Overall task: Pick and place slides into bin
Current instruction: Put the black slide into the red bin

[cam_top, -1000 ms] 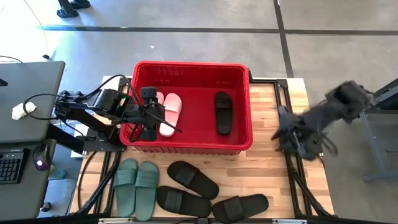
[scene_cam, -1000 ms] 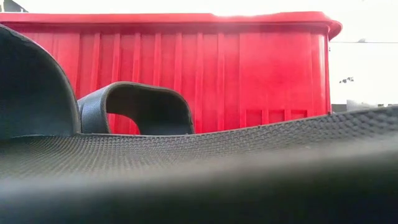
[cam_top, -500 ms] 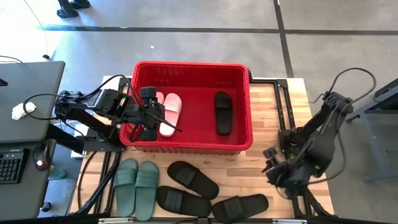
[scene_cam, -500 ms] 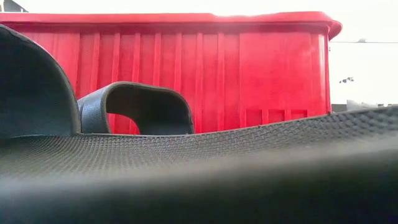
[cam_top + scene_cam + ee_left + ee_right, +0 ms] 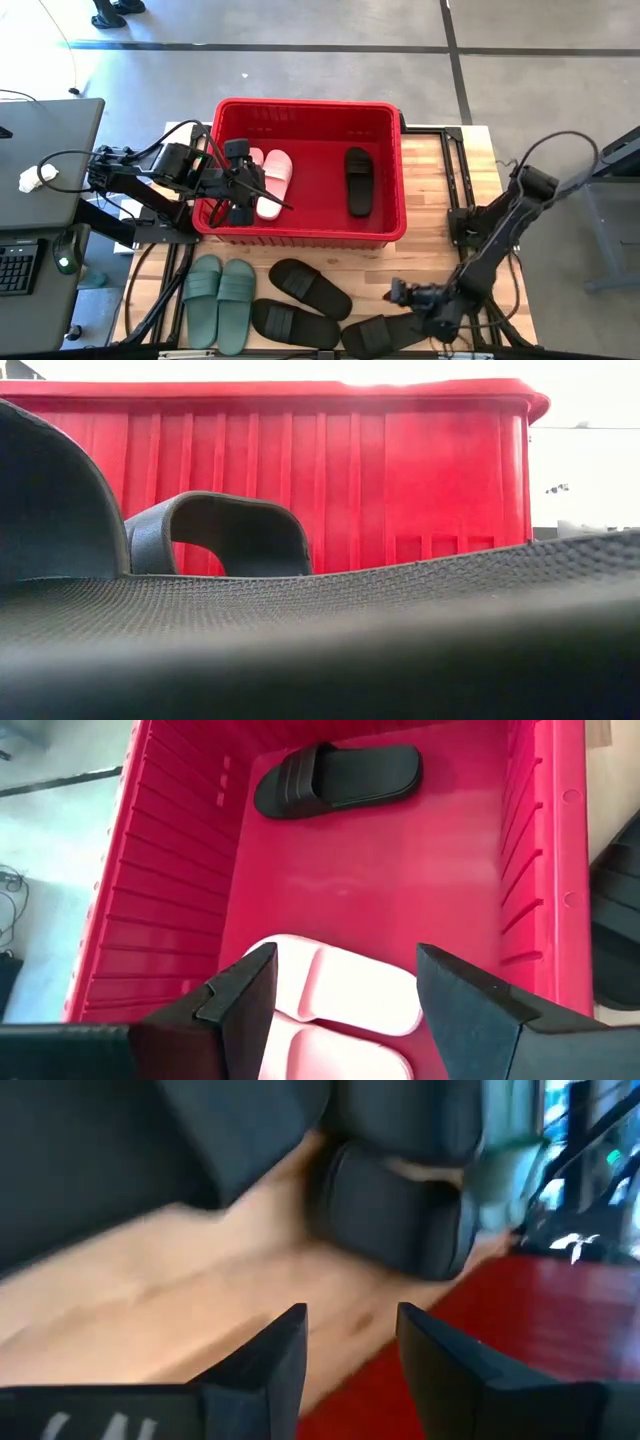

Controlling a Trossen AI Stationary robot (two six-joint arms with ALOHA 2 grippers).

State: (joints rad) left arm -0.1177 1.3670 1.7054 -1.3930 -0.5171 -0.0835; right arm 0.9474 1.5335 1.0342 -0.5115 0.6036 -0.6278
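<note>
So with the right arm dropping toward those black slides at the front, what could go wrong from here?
The right gripper, open, is low beside the black slide nearest it. Three black slides lie close together there, so the fingers might nudge or catch the neighbouring slide.

The left gripper hangs open above the bin over the pink pair, so a drop at that end could hit it.
</note>
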